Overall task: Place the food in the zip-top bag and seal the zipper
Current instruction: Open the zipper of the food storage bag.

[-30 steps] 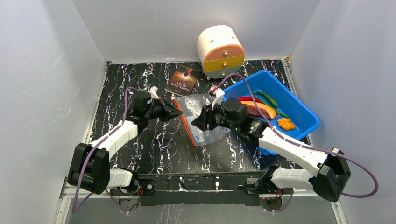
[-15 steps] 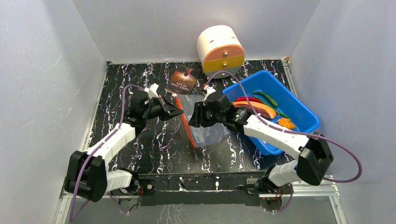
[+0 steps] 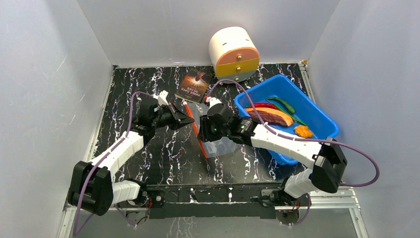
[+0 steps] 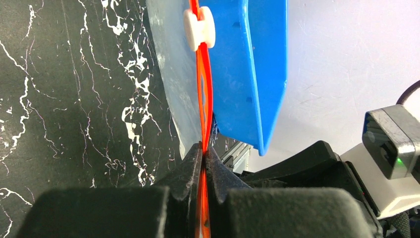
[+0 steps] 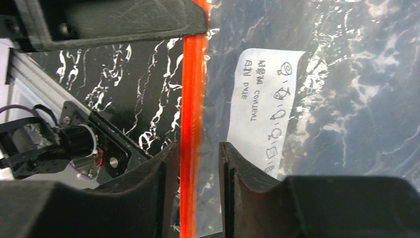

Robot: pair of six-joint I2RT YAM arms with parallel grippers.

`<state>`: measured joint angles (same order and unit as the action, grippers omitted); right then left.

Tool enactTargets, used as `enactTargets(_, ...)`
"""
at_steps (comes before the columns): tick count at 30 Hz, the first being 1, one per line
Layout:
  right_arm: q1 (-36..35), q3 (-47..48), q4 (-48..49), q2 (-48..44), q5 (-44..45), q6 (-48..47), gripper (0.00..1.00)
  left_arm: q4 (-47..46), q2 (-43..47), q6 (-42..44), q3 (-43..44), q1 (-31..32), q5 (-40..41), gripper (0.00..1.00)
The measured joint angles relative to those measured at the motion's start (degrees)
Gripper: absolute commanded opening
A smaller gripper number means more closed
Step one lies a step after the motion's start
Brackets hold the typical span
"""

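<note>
black marbled tabletop (image 3: 143,82), grey walls (image 3: 163,29)

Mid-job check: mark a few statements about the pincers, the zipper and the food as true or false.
1. The left pincer is shut on the zipper. True.
2. The right pincer is clamped on the zipper. False: its fingers stand apart, the zipper running between them.
3. The food is inside the zip-top bag. False: it lies in the blue bin.
4. A white slider sits on the zipper. True.
</note>
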<state>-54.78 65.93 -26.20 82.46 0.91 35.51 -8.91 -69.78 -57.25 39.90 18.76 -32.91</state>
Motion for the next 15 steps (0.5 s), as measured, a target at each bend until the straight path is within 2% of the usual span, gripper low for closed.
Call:
enactTargets(6,-1.1,0.7,-1.9,1.3,4.3,-1.1,0.24,0.6,0.5,0.0,0.2,0.2,0.6,0.00)
enactTargets(15,-3.9,1.9,-3.5,2.4,8.9,-2.5,0.27,1.7,0.5,-1.0,0.3,0.3,1.1,0.00)
